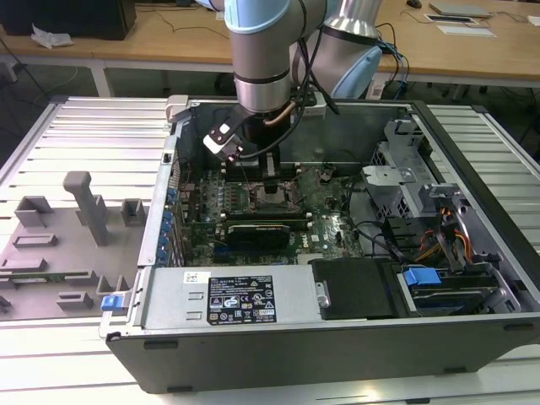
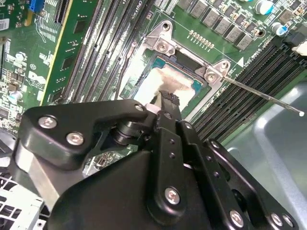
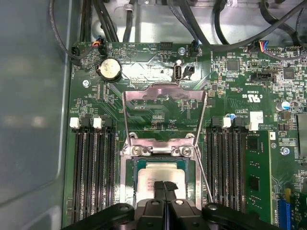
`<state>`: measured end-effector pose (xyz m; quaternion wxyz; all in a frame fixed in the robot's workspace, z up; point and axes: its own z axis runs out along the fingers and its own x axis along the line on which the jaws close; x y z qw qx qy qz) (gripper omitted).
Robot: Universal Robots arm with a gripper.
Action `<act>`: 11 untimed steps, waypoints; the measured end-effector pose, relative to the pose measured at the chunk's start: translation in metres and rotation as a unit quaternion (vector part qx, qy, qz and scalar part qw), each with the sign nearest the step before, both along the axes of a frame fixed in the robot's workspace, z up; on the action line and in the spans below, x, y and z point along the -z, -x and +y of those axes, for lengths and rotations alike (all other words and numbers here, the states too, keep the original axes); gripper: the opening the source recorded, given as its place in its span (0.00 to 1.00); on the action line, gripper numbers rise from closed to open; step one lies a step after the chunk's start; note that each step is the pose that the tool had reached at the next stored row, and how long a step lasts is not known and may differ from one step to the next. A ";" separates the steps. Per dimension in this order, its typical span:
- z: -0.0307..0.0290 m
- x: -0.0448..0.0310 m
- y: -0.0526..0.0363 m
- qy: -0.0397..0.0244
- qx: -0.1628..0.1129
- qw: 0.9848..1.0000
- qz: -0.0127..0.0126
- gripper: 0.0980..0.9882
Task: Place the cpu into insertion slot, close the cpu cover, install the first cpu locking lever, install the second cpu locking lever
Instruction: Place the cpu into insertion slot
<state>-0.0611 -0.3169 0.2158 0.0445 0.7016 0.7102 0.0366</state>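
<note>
First wrist view: the gripper [image 3: 164, 186] has its fingers [image 3: 157, 192] pinched together, tips at the cpu [image 3: 160, 173], which lies in the slot [image 3: 133, 178]. The cover [image 3: 165, 93] stands open. A hard push on a crooked cpu could bend pins.

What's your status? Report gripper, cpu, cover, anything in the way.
Gripper shut, down over the cpu, which sits in the insertion slot. The cpu cover open, tilted back. One locking lever raised alongside.
</note>
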 end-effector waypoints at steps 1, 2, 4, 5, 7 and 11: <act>-0.0002 0.0001 -0.0013 -0.003 0.000 1.000 0.011 0.01; -0.0004 0.0002 -0.0022 -0.006 0.000 1.000 0.019 0.01; -0.0009 0.0002 -0.0031 -0.008 0.000 1.000 0.028 0.01; -0.0009 0.0002 -0.0031 -0.008 0.000 1.000 0.028 0.01; -0.0013 0.0002 -0.0061 -0.008 0.000 1.000 0.028 0.01; -0.0018 -0.0011 -0.0130 -0.008 0.000 1.000 0.030 0.01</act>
